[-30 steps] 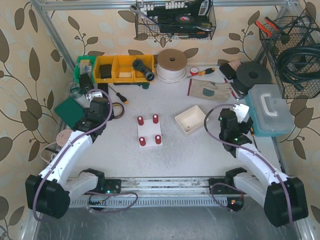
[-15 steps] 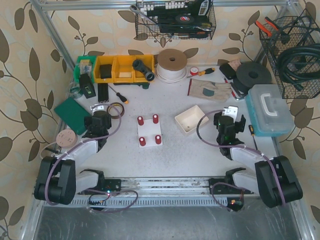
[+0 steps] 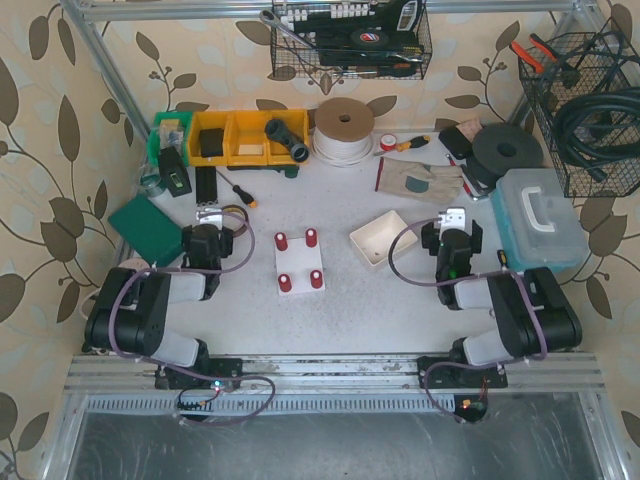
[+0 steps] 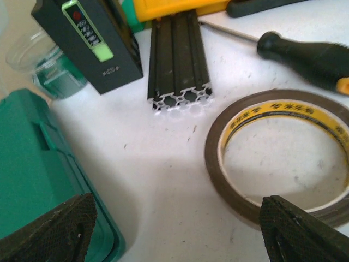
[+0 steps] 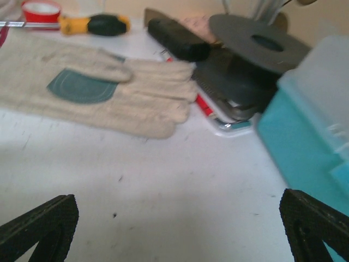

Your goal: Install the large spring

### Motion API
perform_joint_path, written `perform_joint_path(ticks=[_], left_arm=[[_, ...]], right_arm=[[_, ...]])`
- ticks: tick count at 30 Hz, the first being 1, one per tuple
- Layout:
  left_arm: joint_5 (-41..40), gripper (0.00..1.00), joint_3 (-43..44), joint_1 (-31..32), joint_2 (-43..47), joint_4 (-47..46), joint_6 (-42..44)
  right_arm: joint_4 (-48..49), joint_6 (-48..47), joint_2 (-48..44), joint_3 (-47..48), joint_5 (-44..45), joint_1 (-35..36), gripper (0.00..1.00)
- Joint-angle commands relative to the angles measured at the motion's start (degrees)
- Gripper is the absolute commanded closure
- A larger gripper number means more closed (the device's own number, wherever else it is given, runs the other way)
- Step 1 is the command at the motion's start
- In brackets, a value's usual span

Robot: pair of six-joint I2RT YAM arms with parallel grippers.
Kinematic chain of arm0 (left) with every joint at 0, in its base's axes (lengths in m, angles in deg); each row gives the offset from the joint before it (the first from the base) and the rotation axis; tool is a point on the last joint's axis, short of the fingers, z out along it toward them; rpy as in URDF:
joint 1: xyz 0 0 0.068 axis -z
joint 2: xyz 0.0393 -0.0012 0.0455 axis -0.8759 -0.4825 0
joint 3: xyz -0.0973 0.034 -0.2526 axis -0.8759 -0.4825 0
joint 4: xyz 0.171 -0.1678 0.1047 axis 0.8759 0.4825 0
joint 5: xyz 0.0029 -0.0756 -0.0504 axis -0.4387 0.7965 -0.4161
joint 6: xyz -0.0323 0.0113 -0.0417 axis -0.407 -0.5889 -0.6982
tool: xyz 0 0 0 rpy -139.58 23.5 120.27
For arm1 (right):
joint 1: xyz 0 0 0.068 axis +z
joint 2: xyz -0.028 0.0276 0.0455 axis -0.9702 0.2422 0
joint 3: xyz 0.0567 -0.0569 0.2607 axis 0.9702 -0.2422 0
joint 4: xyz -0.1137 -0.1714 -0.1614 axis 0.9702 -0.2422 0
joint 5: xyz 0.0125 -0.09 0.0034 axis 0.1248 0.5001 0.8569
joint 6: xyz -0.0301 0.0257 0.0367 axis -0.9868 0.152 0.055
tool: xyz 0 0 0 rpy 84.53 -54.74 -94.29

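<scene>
White shells with black joints form the left arm [image 3: 170,292] and right arm [image 3: 520,315]; a purple cable [image 3: 391,252] loops along each. The left gripper [image 4: 174,215] and right gripper [image 5: 177,204] have black cross-hatched fingertips [image 4: 52,232].

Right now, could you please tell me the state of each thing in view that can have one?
left gripper, open, empty.
right gripper, open, empty.
white box, open-topped, empty.
teal case, lid shut.
base plate, lying flat; its four red posts upright and bare.
tape roll, lying flat.
</scene>
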Motion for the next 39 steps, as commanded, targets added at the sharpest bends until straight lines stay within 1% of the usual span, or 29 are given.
perform_joint_path(ticks=[1, 2, 3, 4, 5, 6, 7, 8, 9, 11, 39], left_arm=[[9.5, 0.15, -1.7, -5.2, -2.0, -8.9, -1.4], [10.0, 0.14, -3.0, -5.6, -4.5, -15.4, -0.7], [10.8, 0.14, -2.4, -5.6, -4.7, -14.0, -0.2], [12.0, 0.14, -0.6, -6.0, -3.3, -8.4, -1.0], [13.7, 0.14, 0.1, -7.0, -3.0, -6.4, -1.5], [14.1, 0.13, 0.0, -7.3, -3.7, -7.6, -1.3], [14.1, 0.13, 0.0, -7.4, -3.6, -7.7, -1.2], [13.9, 0.13, 0.2, -7.4, -3.2, -6.5, -1.7], [13.3, 0.13, 0.2, -7.3, -3.1, -6.5, -2.0], [12.9, 0.13, -0.1, -7.3, -3.0, -6.9, -2.0], [13.2, 0.13, 0.4, -7.3, -3.4, -6.5, -2.0]], right_arm=[[9.7, -2.3, 6.6, 1.3, -8.2, -1.9, 0.00], [9.5, -2.2, 6.7, 1.5, -8.5, -2.1, 0.00], [4.6, -1.1, 5.1, 2.3, -8.4, -2.1, 0.00], [4.5, -1.0, 4.7, 2.5, -8.6, -2.4, 0.00], [6.1, -1.5, 5.7, 2.6, -8.7, -2.6, 0.00], [5.2, -1.7, 6.1, 3.1, -8.9, -2.5, 0.00], [2.1, -1.2, 5.6, 3.9, -8.6, -2.5, 0.00], [1.3, -1.1, 5.2, 4.4, -8.5, -2.5, 0.00], [2.2, -1.4, 5.8, 4.5, -8.5, -2.5, 0.00], [1.0, -1.1, 5.4, 4.6, -8.5, -2.5, 0.00], [0.9, -1.0, 5.4, 4.8, -8.4, -2.5, 0.00]])
